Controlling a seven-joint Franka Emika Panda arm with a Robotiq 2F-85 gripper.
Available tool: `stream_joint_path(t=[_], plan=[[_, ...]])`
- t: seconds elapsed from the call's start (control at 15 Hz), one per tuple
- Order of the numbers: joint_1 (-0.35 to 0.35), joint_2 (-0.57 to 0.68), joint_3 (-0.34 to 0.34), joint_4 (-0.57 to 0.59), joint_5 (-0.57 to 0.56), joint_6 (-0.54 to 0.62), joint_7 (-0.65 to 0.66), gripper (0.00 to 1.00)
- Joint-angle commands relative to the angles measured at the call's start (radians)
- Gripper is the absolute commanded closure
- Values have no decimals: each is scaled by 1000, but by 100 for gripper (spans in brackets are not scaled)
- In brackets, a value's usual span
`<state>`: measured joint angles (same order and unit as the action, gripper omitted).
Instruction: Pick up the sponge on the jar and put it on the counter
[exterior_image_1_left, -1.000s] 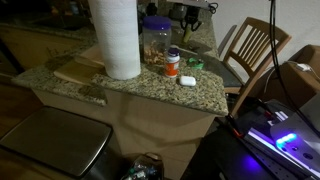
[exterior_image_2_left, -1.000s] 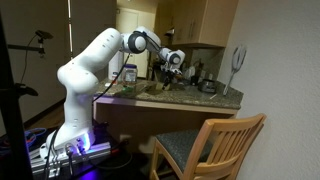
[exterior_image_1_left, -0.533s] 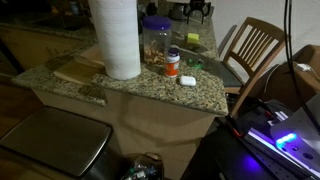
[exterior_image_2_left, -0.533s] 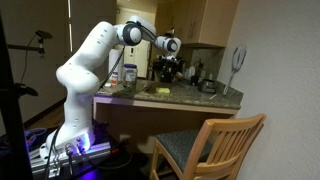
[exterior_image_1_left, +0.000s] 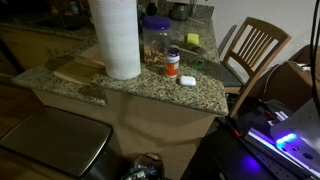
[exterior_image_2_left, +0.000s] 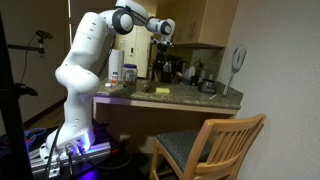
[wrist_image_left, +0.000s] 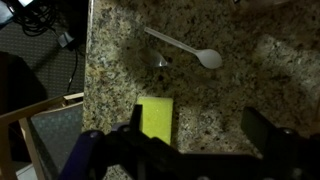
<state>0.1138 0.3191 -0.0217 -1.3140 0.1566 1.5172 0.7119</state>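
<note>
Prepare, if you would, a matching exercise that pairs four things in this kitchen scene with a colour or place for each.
Things:
1. sponge
2. jar
3. small bottle
4. chair

Descriptions:
A. orange, with a dark blue cap
B. topped by a blue-purple lid
C. yellow, lying flat on the counter
D. wooden, with a slatted back, standing past the counter's end

Pairs: 1-C, 2-B, 3-A, 4-D

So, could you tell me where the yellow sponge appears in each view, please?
In an exterior view: the sponge lies upper centre, behind the orange bottle.
In an exterior view: the sponge is a small yellow patch mid-frame.
Wrist view: lower centre, flat.
Shared landmark: the speckled granite counter beneath it.
</note>
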Motion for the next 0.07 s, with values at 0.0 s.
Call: stream_joint_path(t=[0.0], plan=[[-8, 4, 9, 0, -3, -3, -1, 0]])
